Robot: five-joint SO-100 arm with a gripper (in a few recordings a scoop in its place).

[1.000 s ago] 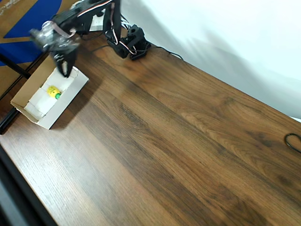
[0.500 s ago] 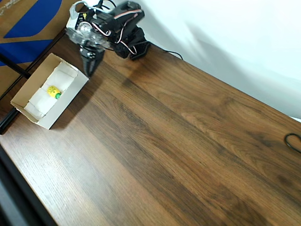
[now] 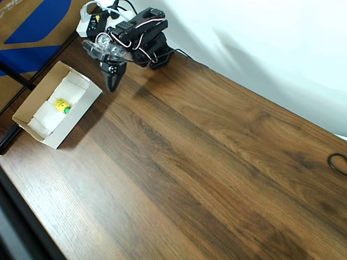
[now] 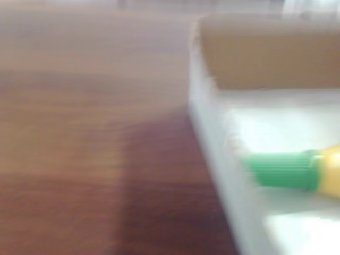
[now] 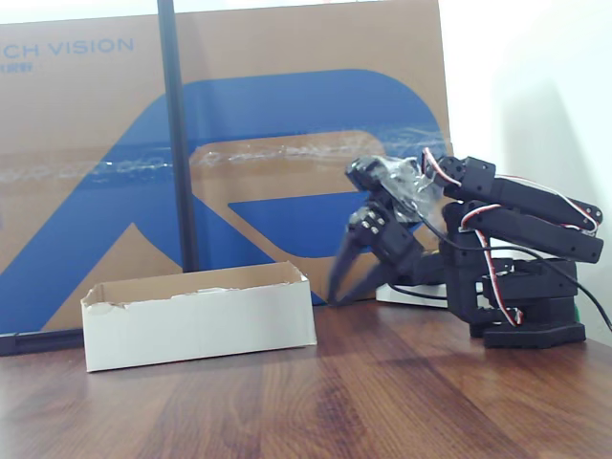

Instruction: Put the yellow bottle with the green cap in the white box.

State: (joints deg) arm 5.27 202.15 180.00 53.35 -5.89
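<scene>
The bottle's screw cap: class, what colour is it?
Bright green cap, clearest in the wrist view.

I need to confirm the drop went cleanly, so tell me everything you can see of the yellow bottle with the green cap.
The yellow bottle with the green cap is tiny and rounded, with a small printed label. It lies on its side on the white lining inside the white box, near the middle, cap pointing toward the box's lower right in the overhead view. The blurred wrist view shows the ribbed green cap. Nothing grips it; the tool hangs apart, outside the box.
</scene>
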